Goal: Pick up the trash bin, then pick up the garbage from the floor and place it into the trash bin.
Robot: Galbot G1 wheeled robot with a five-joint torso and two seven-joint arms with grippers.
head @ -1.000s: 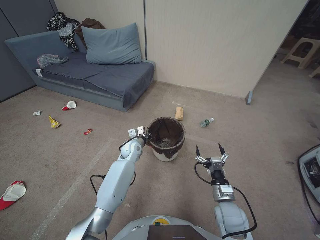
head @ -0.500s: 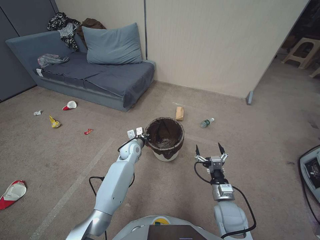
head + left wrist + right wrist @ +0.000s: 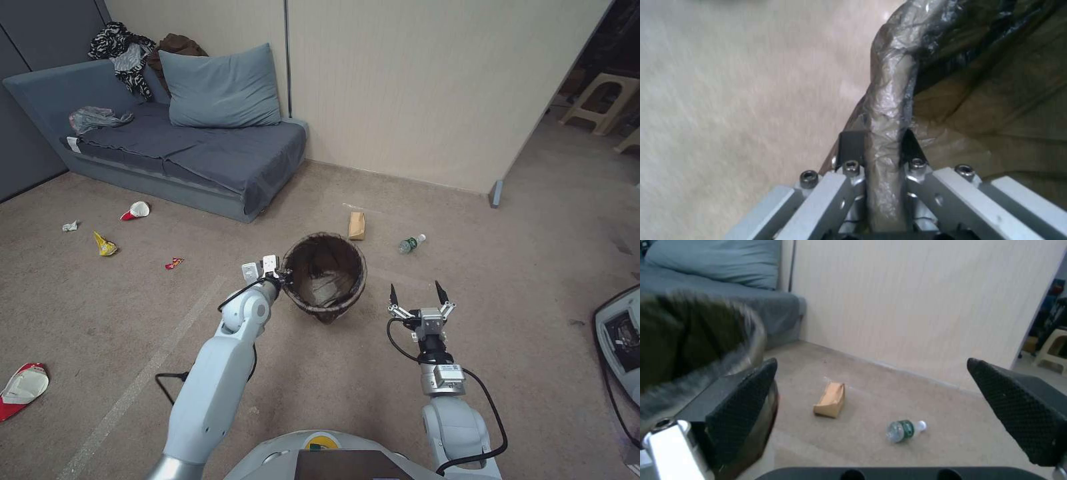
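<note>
Carpeted floor (image 3: 507,267) lies beneath the trash bin (image 3: 325,275), its rim pinched by the left gripper (image 3: 283,278), while beside it the right gripper (image 3: 419,291) hangs spread.

Trash bin (image 3: 325,278) now lifted, tilted.

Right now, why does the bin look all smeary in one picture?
In the right wrist view the trash bin is streaked with motion blur, while the brown paper piece and bottle beyond stay fairly crisp. In the left wrist view the floor is blurred; the clamped rim glints.
</note>
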